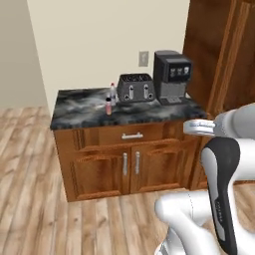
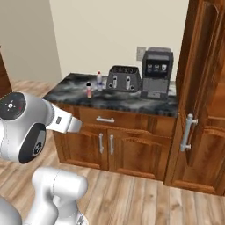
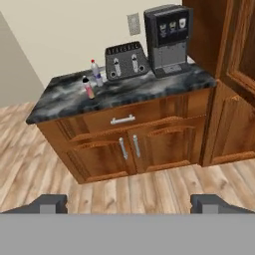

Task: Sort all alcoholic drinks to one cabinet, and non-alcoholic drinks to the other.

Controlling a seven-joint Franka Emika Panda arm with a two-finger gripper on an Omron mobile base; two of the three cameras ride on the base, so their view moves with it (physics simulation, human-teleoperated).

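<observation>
Counter (image 3: 60, 104) carries two small bottles (image 3: 88, 88), one toaster (image 3: 127, 61), one coffee machine (image 3: 168, 39). One cabinet (image 2: 200, 88) stands at 3 o'clock of the counter. End effector (image 3: 128, 203) is open, empty, fingertips wide apart.

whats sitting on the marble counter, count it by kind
bottles: 2, a clear bottle and a pinkish bottle with a dark cap
toasters: 1, the dark toaster
coffee machines: 1, the dark coffee machine
total: 4 things on the counter
</observation>
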